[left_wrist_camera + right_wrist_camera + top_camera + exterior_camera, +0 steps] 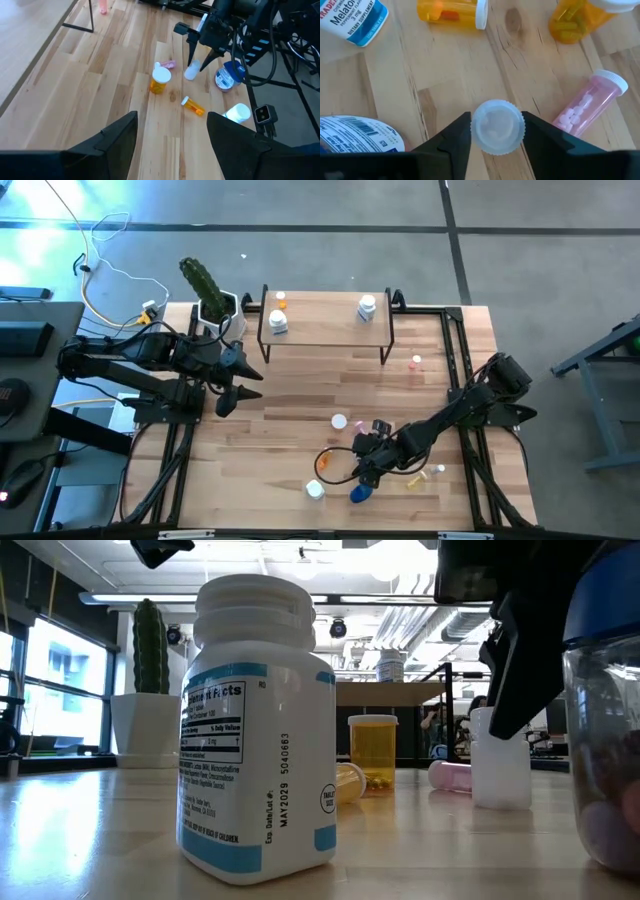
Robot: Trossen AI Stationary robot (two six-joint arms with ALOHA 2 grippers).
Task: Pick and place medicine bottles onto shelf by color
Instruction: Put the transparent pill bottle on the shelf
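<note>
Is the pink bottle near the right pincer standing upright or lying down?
Lying down: the pink bottle rests on its side on the table, beside the right pincer.

The right arm reaches from the right edge of the high view down toward the lower centre, its wrist bent low. The right gripper point(496, 131) points downward with its fingers point(191, 50) spread apart. The left arm is folded at the left side, and the left gripper point(232, 385) has its fingers parted.
</note>
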